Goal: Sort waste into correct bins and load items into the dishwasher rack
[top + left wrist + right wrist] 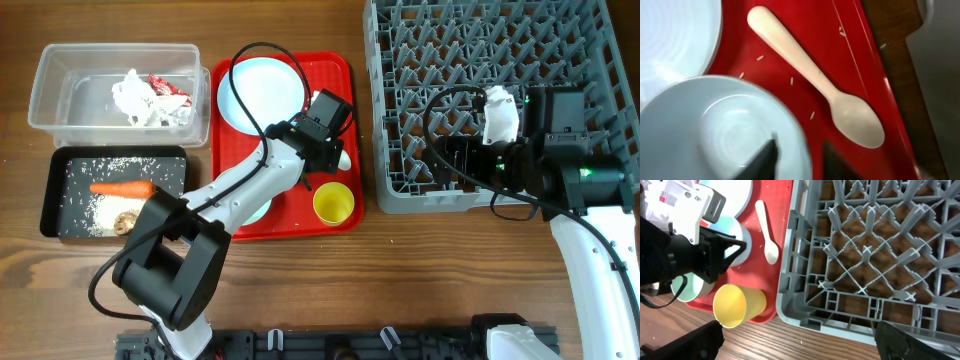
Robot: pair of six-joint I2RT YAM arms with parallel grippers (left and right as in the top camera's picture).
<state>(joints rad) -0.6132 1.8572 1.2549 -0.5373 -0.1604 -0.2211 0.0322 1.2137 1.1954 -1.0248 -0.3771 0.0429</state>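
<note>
The light blue round bowl [725, 130] sits on the flat red serving tray [805, 30], just beside the light blue round plate [670, 40]. The left gripper [800, 147] is spread, with one finger inside the bowl and one outside, so the rim runs between them. Contact with the rim cannot be confirmed.

The white plastic spoon [815, 80] lies flat on the same tray, near the bowl, among a few loose rice grains. The small yellow cup [333, 203] and the pale green bowl [692, 290] also stand on this tray.

The large grey plastic dishwasher rack [470, 200] is to the right of the tray. The right gripper [797, 332] hangs over its near left corner, fingers wide apart and holding nothing.

The clear plastic rectangular tub [50, 100] holds crumpled white paper [135, 100] and a red-and-white wrapper [168, 88]. The shallow black rectangular tray [55, 190] holds an orange carrot [122, 187], white rice [95, 205] and a small brown food scrap [124, 222].
</note>
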